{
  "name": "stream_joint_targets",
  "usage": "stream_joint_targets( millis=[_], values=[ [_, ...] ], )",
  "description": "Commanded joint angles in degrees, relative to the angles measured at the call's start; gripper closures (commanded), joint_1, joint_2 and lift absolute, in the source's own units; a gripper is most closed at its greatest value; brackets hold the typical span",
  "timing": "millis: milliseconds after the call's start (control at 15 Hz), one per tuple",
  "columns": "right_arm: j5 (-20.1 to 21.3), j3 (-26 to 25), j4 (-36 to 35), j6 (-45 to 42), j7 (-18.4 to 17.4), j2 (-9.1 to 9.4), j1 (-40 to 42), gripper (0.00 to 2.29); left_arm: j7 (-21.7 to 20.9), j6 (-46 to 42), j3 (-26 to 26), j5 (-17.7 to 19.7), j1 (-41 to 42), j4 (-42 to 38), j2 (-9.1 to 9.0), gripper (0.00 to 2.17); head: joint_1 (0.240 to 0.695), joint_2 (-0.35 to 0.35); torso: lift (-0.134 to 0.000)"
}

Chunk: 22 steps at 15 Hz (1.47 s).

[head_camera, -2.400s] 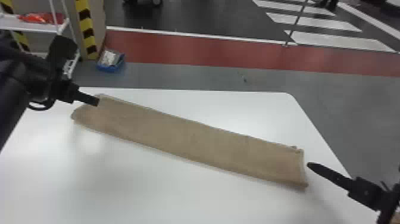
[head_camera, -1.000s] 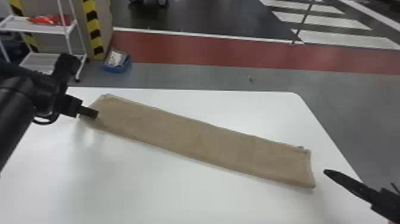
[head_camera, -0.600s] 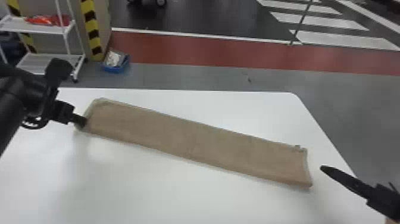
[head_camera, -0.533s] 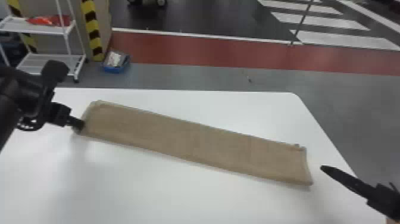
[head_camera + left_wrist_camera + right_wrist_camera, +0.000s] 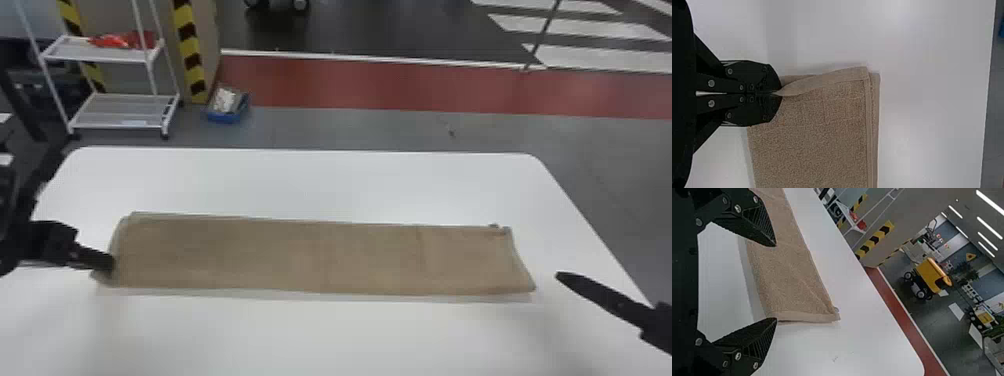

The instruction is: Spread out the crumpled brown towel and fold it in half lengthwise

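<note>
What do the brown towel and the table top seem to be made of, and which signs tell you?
The brown towel looks like soft, matt terry cloth, probably cotton: its surface shows small loops and a flat hem. The table top seems a smooth white laminate or plastic with a slight sheen, judging by its blurry reflections.

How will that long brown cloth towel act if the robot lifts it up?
The long brown cloth towel will probably flop and droop, since its edge already bends softly where the left black claw pinches it. It probably won't slip easily, because its surface looks fuzzy. Its folded layers might fall open.
</note>
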Motion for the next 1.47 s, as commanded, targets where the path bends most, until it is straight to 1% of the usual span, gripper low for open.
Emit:
stream_joint_targets(
  millis=[0, 67, 133, 200, 267, 333, 467, 600, 733, 867, 1000, 1133, 1333, 1400],
  values=[
    [0.2, 1.33, 0.09, 0.03, -0.06, 0.0, -0.92, 0.25, -0.87, 0.4, 1.25, -0.14, 3.46, -4.84, 1.45, 1.72, 0.695, -0.078, -0.123],
    [0.29, 1.77, 0.09, -0.14, -0.06, 0.0, -1.18, 0.25, -0.78, 0.4, 1.78, -0.05, 4.34, -5.98, 1.45, 1.69, 0.695, -0.069, -0.123],
    [0.47, 1.95, 0.09, 0.03, -0.06, 0.0, -1.62, 0.25, -0.34, 0.4, 2.92, -0.05, 5.57, -7.47, 1.45, 1.35, 0.695, -0.063, -0.123],
    [0.55, 2.21, 0.09, -0.14, -0.06, 0.0, -1.71, 0.25, -0.17, 0.4, 3.36, 0.04, 6.36, -9.23, 1.19, 0.8, 0.695, -0.051, -0.123],
    [0.64, 2.3, 0.26, 0.03, -0.06, 0.0, -2.06, 0.25, 0.01, 0.4, 3.54, 0.04, 7.15, -10.81, 1.27, 0.38, 0.695, -0.046, -0.123],
    [0.91, 2.39, 0.53, 0.03, -0.23, 0.0, -2.32, 0.25, 0.1, 0.4, 3.54, 0.04, 7.51, -12.04, 1.1, 0.02, 0.695, -0.044, -0.123],
    [0.99, 2.82, 0.7, -0.14, -0.41, -0.26, -2.85, 0.25, 0.54, 0.4, 4.06, 0.22, 7.94, -14.24, 0.22, 0.01, 0.695, -0.046, -0.123],
    [1.17, 3.09, 0.7, 0.21, -0.76, -0.52, -3.91, 0.25, 0.89, 0.4, 4.06, 0.22, 8.03, -15.47, 0.04, 0.02, 0.695, -0.059, -0.123],
    [1.7, 4.58, 0.88, 0.56, -1.29, -1.75, -4.61, 0.25, 1.24, 0.4, 4.33, 0.3, 8.03, -16.7, -0.31, 0.02, 0.695, -0.064, -0.123],
    [3.28, 5.9, 2.2, 1.26, -2.96, -2.9, -6.1, 0.23, 2.73, 0.4, 5.38, 0.66, 8.65, -17.93, -1.19, 0.02, 0.695, -0.069, -0.123],
    [5.83, 7.75, 3.78, 1.44, -4.1, -3.95, -7.6, 0.23, 6.07, 0.4, 6.53, 2.94, 9.44, -20.22, -2.15, 0.03, 0.695, -0.073, -0.123],
    [6.27, 8.89, 5.8, 1.44, -4.1, -4.92, -9.35, 0.23, 10.03, 0.4, 9.07, 5.84, 10.67, -21.89, -4.88, 0.03, 0.695, -0.079, -0.123],
    [6.36, 10.82, 7.21, 1.62, -4.1, -6.32, -11.55, 0.23, 14.95, 0.4, 10.31, 7.86, 11.37, -22.77, -7.51, 0.03, 0.695, -0.093, -0.123],
    [6.53, 11.35, 7.29, 1.44, -4.1, -6.59, -11.64, 0.23, 15.39, 0.4, 10.39, 8.04, 11.64, -22.85, -7.78, 0.03, 0.695, -0.095, -0.123]
  ],
)
